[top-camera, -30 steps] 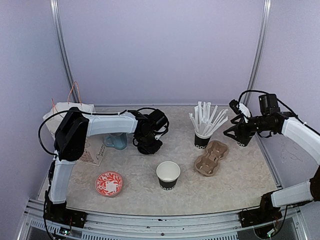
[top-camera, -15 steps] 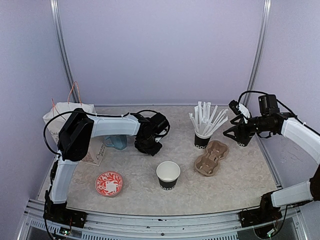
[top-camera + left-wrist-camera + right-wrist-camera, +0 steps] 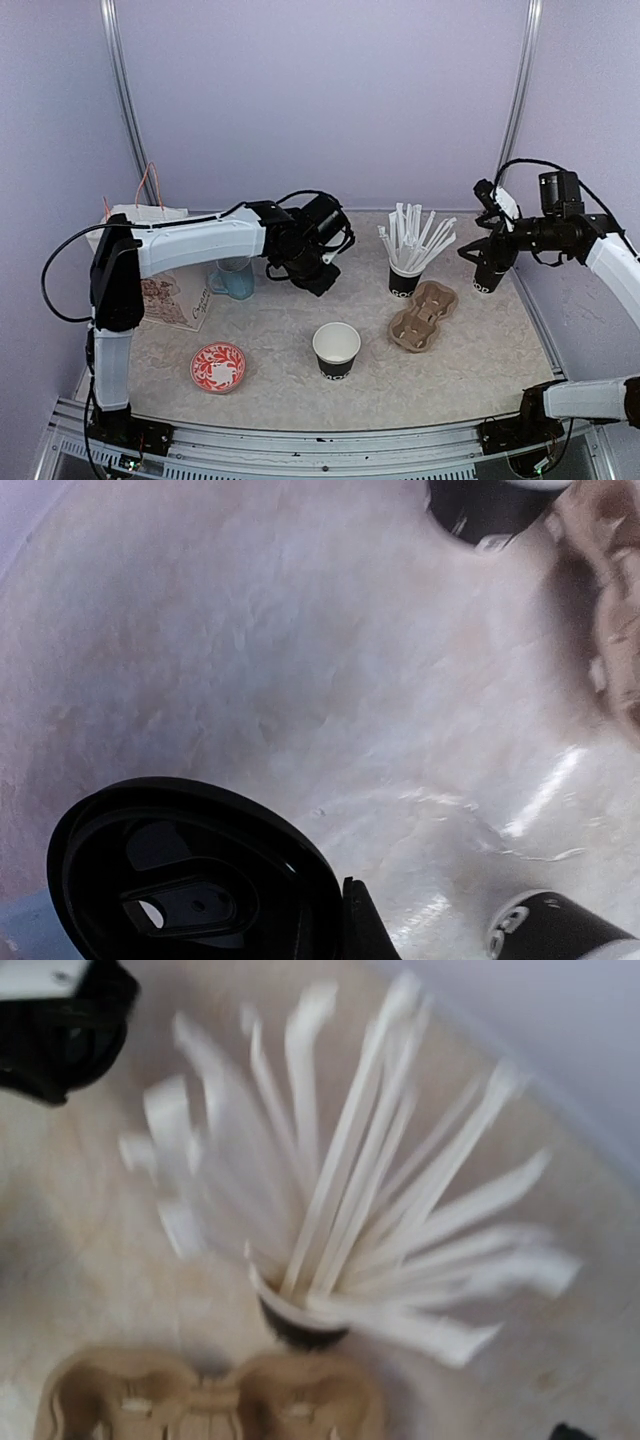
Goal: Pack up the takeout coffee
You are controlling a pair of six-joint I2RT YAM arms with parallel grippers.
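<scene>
Below the left gripper point(image 3: 312, 266) and a little to its right, nearer the arm bases and well apart from it, stands the small black paper cup point(image 3: 336, 350). It is upright on the pale stone-look table point(image 3: 280, 330), its mouth open and its white inside bare of any drink, as far as the overhead view shows.

The left gripper hangs clear of the table. Its jaws look pinched on the rim of the round black plastic lid point(image 3: 190, 880), which fills the lower left of the wrist view with its underside showing.

I judge the lid to be light, thin and springy, and smooth enough to swivel in an edge grip. It needs to come down level on the cup and be pressed evenly, or one side will pop up.

The cup should be very light and easy to tip or shove. Its paper wall gives under a squeeze, so a gentle hold at mid-height or just under the rolled rim seems best. A second hand may need to steady it.

The right gripper point(image 3: 488, 268) hovers far to the cup's right, just beyond the black cup stuffed with white straws point(image 3: 404, 282) and the brown moulded-pulp cup carrier point(image 3: 423, 314). Its jaws are wide apart, and nothing shows between them. From that hand the paper cup lies well to the left and nearer the bases, past the carrier.
</scene>
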